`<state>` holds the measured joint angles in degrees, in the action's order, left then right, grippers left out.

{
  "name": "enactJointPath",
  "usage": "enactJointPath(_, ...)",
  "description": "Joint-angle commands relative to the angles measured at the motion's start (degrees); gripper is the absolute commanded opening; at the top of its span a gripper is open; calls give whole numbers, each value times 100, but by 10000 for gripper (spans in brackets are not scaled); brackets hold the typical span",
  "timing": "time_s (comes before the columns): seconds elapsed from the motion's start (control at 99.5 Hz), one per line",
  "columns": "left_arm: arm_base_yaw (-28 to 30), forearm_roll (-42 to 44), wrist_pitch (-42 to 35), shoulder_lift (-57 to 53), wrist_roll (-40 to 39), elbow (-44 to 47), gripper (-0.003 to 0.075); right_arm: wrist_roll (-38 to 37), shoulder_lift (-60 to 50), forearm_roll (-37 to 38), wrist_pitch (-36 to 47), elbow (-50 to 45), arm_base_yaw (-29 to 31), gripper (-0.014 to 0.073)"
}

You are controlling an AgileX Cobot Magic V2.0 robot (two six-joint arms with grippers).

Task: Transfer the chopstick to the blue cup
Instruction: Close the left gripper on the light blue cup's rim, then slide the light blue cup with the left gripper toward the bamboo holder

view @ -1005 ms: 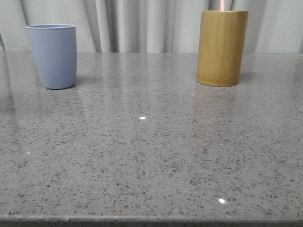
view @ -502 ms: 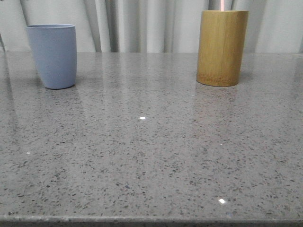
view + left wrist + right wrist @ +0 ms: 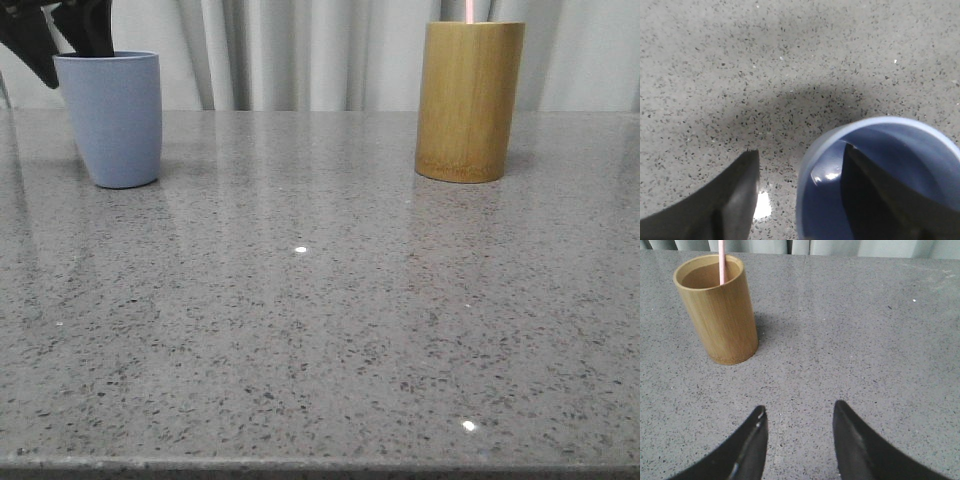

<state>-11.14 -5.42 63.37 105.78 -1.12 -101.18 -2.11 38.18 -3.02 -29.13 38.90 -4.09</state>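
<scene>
The blue cup (image 3: 112, 120) stands upright at the far left of the table. My left gripper (image 3: 70, 45) is open at its rim. In the left wrist view the gripper (image 3: 800, 150) straddles the cup's wall (image 3: 812, 162), with one finger inside the cup and the other outside it. A pale pink chopstick (image 3: 469, 10) sticks up out of the tan bamboo cylinder (image 3: 468, 100) at the far right. In the right wrist view my right gripper (image 3: 799, 407) is open and empty above the table, some way short of the cylinder (image 3: 720, 310) and its chopstick (image 3: 722, 262).
The grey speckled table (image 3: 320, 300) runs to a front edge at the bottom of the front view. Pale curtains (image 3: 300, 50) hang behind the cup and the cylinder.
My left gripper has come into the front view at the top left and now sits at the blue cup's rim. The cup and cylinder have not moved.
</scene>
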Motion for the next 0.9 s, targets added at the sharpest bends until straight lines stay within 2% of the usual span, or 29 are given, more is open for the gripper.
enactJointPath(0.0, -49, -110, -113, -261, 3, -198, 337, 22, 40, -13, 430, 203, 12, 335)
enactJointPath(0.09, -49, -110, -58, -253, 3, -198, 272, 22, 40, -13, 425, 203, 12, 335)
enactJointPath(0.332, -49, -110, 83, -253, 3, -198, -19, 22, 40, -13, 419, 203, 12, 335)
enactJointPath(0.512, -116, -211, 123, -253, 3, -371, -19, 22, 40, -13, 352, 203, 12, 335)
enactJointPath(0.673, -478, -208, -94, -223, 3, -655, -19, 22, 40, -13, 375, 203, 12, 335)
enactJointPath(0.894, -1051, -216, 17, 303, 3, -1458, -19, 22, 40, -13, 384, 203, 12, 335)
